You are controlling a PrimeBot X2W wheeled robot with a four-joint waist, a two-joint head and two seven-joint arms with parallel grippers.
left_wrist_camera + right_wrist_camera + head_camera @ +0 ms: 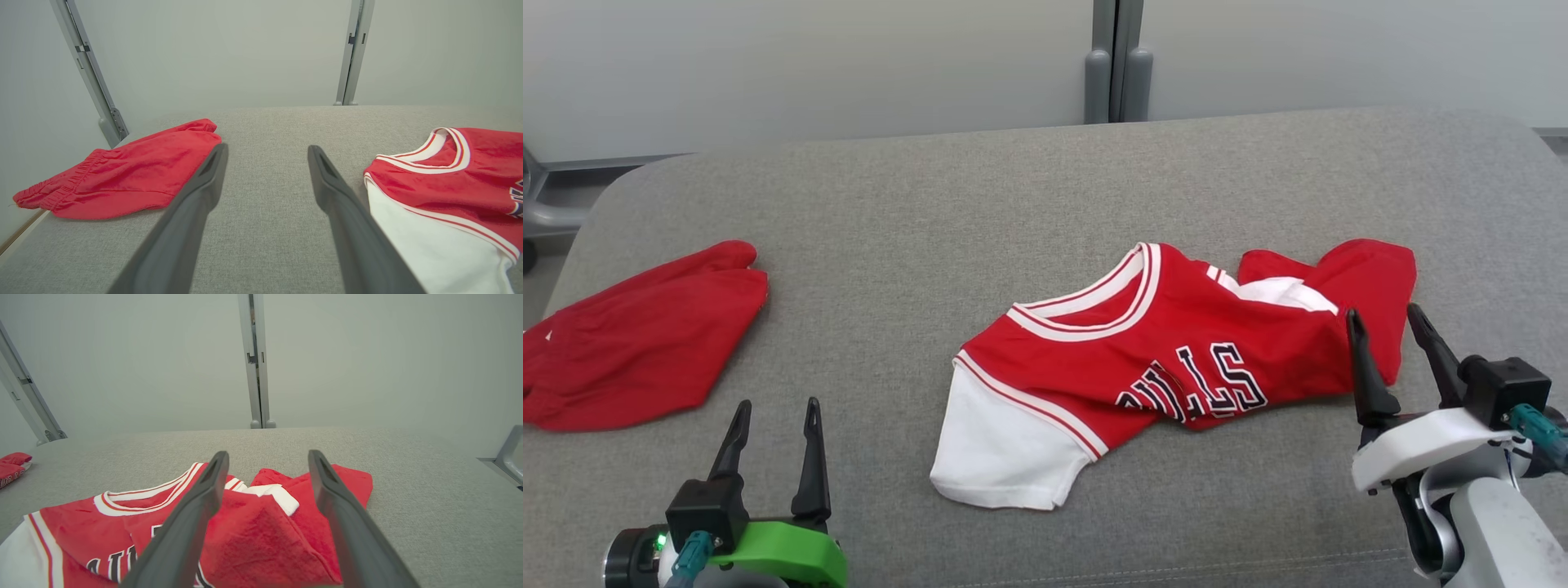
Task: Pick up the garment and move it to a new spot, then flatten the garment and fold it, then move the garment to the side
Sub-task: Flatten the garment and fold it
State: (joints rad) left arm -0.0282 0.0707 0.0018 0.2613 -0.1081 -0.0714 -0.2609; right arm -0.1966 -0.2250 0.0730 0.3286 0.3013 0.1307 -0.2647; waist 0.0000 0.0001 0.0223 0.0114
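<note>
a red basketball jersey (1168,351) with white sleeves, striped trim and dark lettering lies crumpled near the middle of the grey woven fabric surface (1013,188), a little toward the robot's right. one white sleeve spreads flat at its near left end; its right end is bunched and folded over itself. a pair of red shorts (645,335) with an elastic waistband lies well apart at the surface's left edge.

the left gripper (776,404) hovers over bare fabric between the shorts and the jersey, its two dark fingers spread wide with nothing between them. the right gripper (1384,312) is at the jersey's bunched right end, fingers just as wide apart and holding nothing; in the right wrist view they straddle the red heap, but whether the tips touch the cloth cannot be told.

judging from this, the first step is in hand: the jersey is not yet picked up, let alone flattened or folded. the next move likely calls for the right gripper to sink onto the bunched cloth and close on a fold, while the left gripper crosses to the white sleeve or collar so both ends rise together. a pinch through several layers might lift the jersey in a lump and make flattening harder.
</note>
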